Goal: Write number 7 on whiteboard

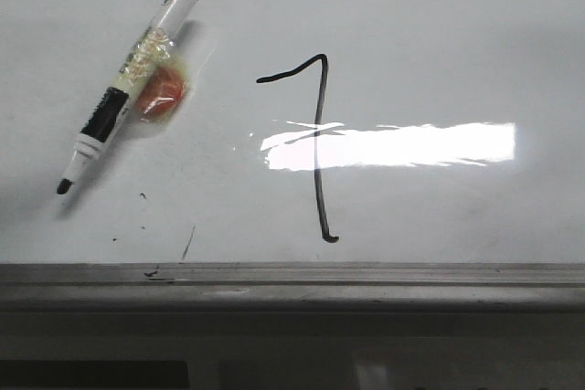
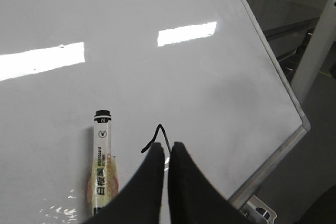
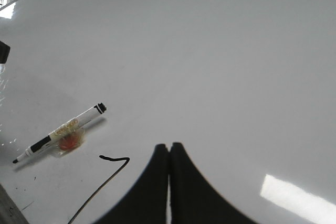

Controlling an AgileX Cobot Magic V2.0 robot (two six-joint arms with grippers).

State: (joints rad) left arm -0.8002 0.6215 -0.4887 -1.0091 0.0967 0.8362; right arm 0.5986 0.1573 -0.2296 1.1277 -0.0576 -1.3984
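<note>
- Whiteboard (image 1: 457, 34): glossy white, lying flat across my front view, a bright bar of glare over its middle, grey ledge (image 1: 292, 285) along the near edge
- Number 7 (image 1: 318, 148): one thin black line near the board's centre; short wavy top stroke, long stem crossing the glare, small hook at the foot; I judge it complete
- Marker (image 1: 128, 93): uncapped, lying slantwise on the board well left of the 7, tip toward the ledge; an orange blob and yellowish tape cling to its barrel; nothing grips it
- Stray marks: a few black specks and a slanted scratch between marker and ledge, not part of the digit
- Left gripper (image 2: 167, 153): fingers pressed together, empty, held above the board beside the marker
- Right gripper (image 3: 168, 153): fingers likewise together, empty, above bare board near the 7's top stroke
- Step in hand, my reading: writing done, marker set down
- Next move: only keeping both arms clear of the wet line; no further stroke needed
</note>
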